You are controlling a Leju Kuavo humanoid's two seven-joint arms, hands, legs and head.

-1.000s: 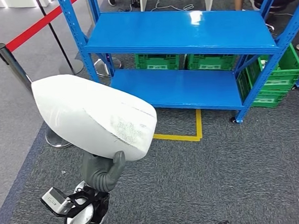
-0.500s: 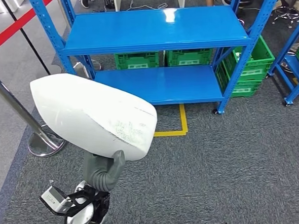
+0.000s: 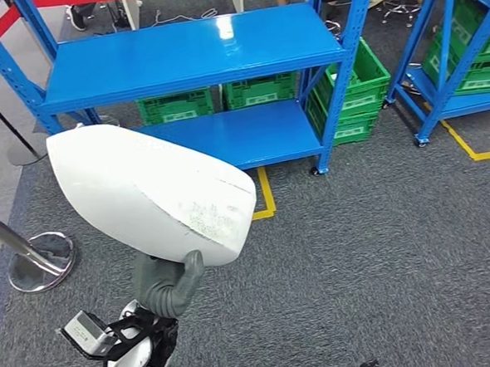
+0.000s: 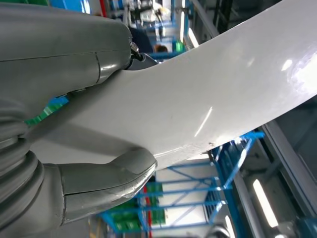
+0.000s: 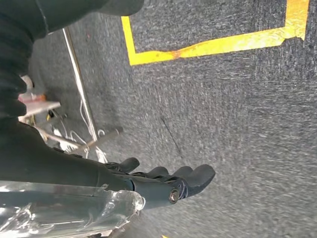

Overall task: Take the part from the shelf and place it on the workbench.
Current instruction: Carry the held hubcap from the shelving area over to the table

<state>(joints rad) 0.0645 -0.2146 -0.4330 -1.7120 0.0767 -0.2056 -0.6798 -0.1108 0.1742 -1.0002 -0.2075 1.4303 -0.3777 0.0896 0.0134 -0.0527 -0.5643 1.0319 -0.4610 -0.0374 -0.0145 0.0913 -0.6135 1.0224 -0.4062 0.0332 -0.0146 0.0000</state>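
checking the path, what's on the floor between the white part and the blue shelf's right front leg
In the head view, only grey carpet and a strip of yellow floor tape lie between the white part and the blue shelf.

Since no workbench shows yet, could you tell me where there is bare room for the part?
Both boards of the blue shelf lie bare. Green crates crowd the floor behind. Left hand holds the white part.
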